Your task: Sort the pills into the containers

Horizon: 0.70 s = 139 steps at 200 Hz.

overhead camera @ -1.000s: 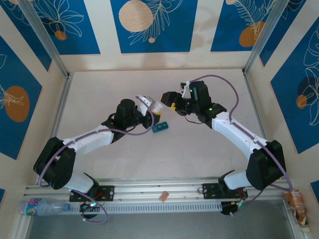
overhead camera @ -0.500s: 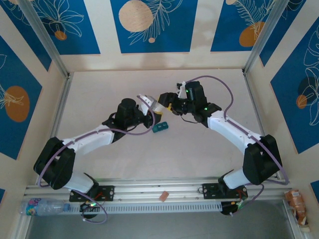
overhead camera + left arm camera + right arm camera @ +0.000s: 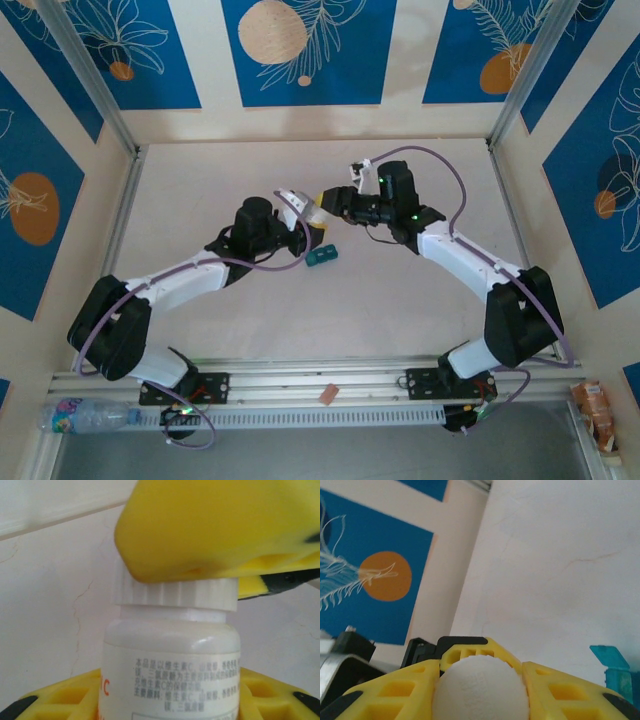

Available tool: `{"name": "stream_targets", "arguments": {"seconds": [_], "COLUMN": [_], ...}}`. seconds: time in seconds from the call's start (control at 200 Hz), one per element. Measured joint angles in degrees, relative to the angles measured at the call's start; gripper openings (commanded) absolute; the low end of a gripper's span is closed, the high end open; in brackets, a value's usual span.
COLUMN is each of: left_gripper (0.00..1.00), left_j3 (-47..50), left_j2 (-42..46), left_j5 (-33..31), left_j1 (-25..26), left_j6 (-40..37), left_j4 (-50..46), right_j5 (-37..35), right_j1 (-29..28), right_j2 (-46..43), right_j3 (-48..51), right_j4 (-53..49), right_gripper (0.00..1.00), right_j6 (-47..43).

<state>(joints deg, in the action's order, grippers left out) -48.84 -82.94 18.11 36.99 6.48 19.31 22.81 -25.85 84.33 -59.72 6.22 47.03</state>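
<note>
In the top view, at frame centre, the bottle [image 3: 318,211] sits between the left gripper [image 3: 307,223] fingers. The right gripper [image 3: 333,200] clamps its cap [image 3: 175,592] from the upper right. The pill box [image 3: 322,256] lies on the table [image 3: 200,190] just below.

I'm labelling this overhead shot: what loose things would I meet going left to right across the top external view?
clear plastic water bottle → small dark teal-green plastic pill box → crumpled orange packet. The white plastic bottle overlaps the pill box sideways, so it is left out.

The white-shelled left arm [image 3: 175,281] and right arm [image 3: 470,262] have black joints. A lilac cable [image 3: 430,153] trails along each. The claw fingers [image 3: 395,692] are yellow with square pockets.
</note>
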Motion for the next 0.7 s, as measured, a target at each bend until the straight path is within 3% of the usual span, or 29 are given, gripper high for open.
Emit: {"name": "stream_targets", "arguments": {"seconds": [0.185,0.305,0.47,0.695], "left_gripper": [0.00,0.00,0.00,0.00], "left_j3": [-0.3,-0.3,-0.3,-0.3], "left_j2": [0.0,0.0,0.0,0.0], "left_j5": [2.2,2.9,3.5,3.2], "left_j1": [-0.1,-0.4,-0.4,-0.6], "left_j6": [0.9,1.6,1.8,1.0], "left_j4": [0.0,-0.3,0.2,1.7], "right_j5": [13.6,17.3,17.5,12.0], "right_j1": [4.0,4.7,5.1,5.6], "right_j2": [2.8,4.4,4.4,0.1], "right_j3": [2.5,2.5,2.5,4.4], "right_j4": [9.9,12.2,12.3,11.1], "right_gripper": [0.40,0.44,0.71,0.77], "right_j6": [-4.9,-6.1,-6.5,-2.9]}}
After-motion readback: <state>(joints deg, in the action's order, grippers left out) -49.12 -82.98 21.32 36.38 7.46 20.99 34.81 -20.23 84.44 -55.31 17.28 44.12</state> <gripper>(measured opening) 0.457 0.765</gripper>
